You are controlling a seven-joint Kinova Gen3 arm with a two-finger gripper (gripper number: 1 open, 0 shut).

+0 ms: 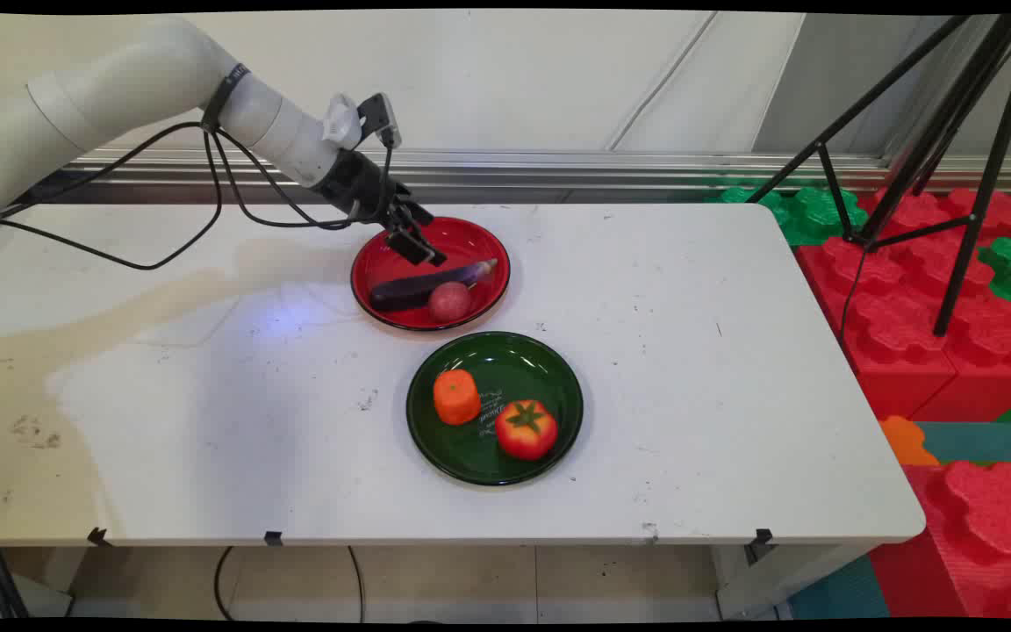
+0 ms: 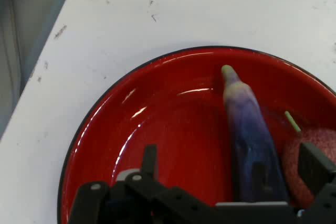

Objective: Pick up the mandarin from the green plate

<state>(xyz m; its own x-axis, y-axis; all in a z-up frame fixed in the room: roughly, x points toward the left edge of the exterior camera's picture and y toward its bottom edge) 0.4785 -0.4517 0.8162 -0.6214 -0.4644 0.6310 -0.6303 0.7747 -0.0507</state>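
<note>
Green plate nearest us held a tomato and carrot piece. Beyond, we logged the gripper open, empty, over the red plate beside the eggplant and pink ball.

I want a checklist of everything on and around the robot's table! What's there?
Surface: white table, scuffed and stained.
Things: red plate holding an eggplant and a pink round fruit; green plate holding an orange piece and a tomato.
Clutter: nothing seen.
Gripper: gripper open, low over the red plate, nothing between its fingers.
Cables: black cables hanging from the arm.
Surroundings: tripod, red and green foam blocks.
</note>
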